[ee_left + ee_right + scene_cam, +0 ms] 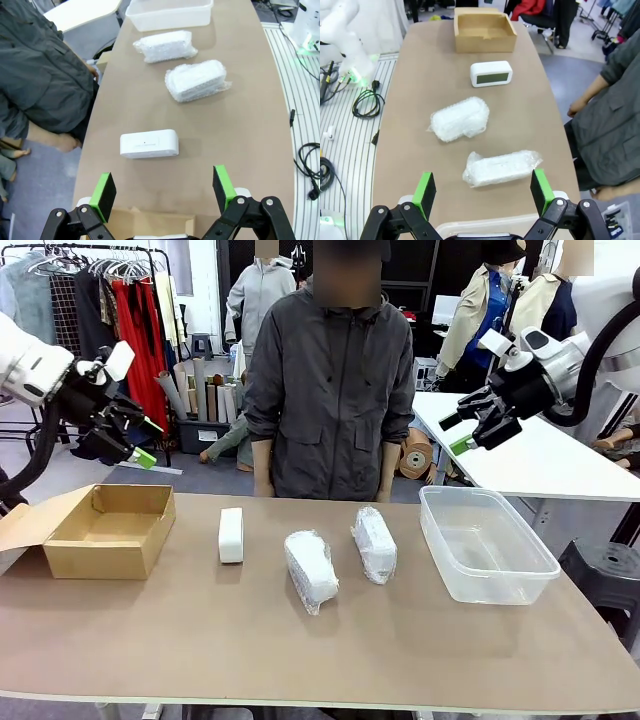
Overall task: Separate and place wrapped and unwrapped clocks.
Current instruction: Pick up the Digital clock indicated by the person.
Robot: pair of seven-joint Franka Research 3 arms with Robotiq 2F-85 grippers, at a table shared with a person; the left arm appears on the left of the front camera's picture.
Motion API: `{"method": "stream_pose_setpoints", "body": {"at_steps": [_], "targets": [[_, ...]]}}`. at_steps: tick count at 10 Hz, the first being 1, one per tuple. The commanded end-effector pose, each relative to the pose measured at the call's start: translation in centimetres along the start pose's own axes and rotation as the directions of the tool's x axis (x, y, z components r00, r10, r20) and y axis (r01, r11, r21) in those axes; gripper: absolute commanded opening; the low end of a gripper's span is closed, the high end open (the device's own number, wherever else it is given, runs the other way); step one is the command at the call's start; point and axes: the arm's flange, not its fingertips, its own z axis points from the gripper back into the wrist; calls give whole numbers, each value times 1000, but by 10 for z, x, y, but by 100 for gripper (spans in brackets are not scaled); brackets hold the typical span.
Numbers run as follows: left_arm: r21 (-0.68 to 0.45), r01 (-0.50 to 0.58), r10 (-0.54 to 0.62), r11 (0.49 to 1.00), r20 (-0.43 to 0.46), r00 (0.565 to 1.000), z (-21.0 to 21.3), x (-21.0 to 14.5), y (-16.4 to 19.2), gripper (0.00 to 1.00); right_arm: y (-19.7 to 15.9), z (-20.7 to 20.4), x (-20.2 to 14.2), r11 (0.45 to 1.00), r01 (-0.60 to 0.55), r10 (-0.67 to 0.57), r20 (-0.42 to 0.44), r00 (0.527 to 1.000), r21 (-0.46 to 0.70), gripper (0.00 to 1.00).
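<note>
Well, both my left jaws and my right jaws stand spread wide, gripping nothing and touching nothing, each hanging in the air over one end of the worktop (300, 650).

Looking down along my left jaws, past the green pads (106, 190), the nearest thing is the edge of the open cardboard box (150, 222) right below me. Just beyond it lies the bare clock (149, 144), smooth and white, alone on the brown surface. Farther on comes the middle wrapped clock (196, 80), bundled in crinkly clear plastic. After it lies the wrapped clock beside the tub (165, 46), near its neighbour but not touching it. At the far end sits the clear plastic tub (170, 14).

Down my right jaws the row runs the other way: the tub's rim lies under me, then the two wrapped clocks, then the bare clock showing its grey display, then the box.

Across the worktop a person (330, 390) in a dark jacket stands at the far edge.
</note>
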Motion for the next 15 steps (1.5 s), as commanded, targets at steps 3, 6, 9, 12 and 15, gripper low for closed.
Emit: {"method": "stream_pose_setpoints", "body": {"at_steps": [3,6,9,12,15], "targets": [[-7,-5,5,1000,0,1000,0,0,1,100,-1,-2,-1,1000,3,-3,-1,1000,5,100],[-7,-5,5,1000,0,1000,0,0,1,100,-1,-2,-1,1000,3,-3,-1,1000,5,100],[-7,-5,5,1000,0,1000,0,0,1,100,-1,-2,-1,1000,3,-3,-1,1000,5,100],[-7,-5,5,1000,0,1000,0,0,1,100,-1,-2,-1,1000,3,-3,-1,1000,5,100],[-7,-5,5,1000,0,1000,0,0,1,100,-1,-2,-1,1000,3,-3,-1,1000,5,100]]}}
